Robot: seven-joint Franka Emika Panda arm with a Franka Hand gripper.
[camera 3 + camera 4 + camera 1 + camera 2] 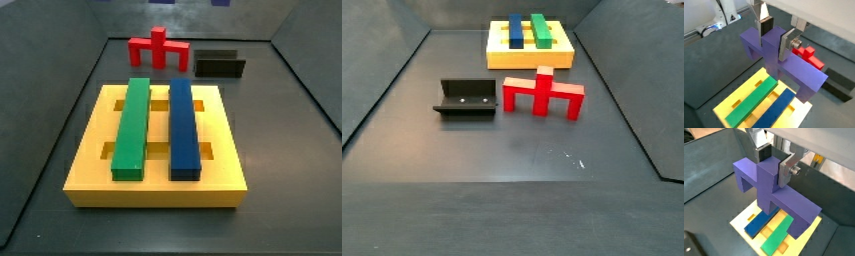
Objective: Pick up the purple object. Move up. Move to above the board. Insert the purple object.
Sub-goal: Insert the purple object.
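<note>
In both wrist views my gripper is shut on the raised stub of the purple object, a silver finger on each side of the stub. The piece hangs level in the air, legs downward, over the yellow board. A green bar and a blue bar lie across the board's slots. Both side views show the board but not the gripper; one shows only the leg tips of the purple piece, at its top edge.
A red piece of like shape stands on the dark floor beside the black fixture; a wrist view shows the red piece and the fixture past the board. Dark walls enclose the floor.
</note>
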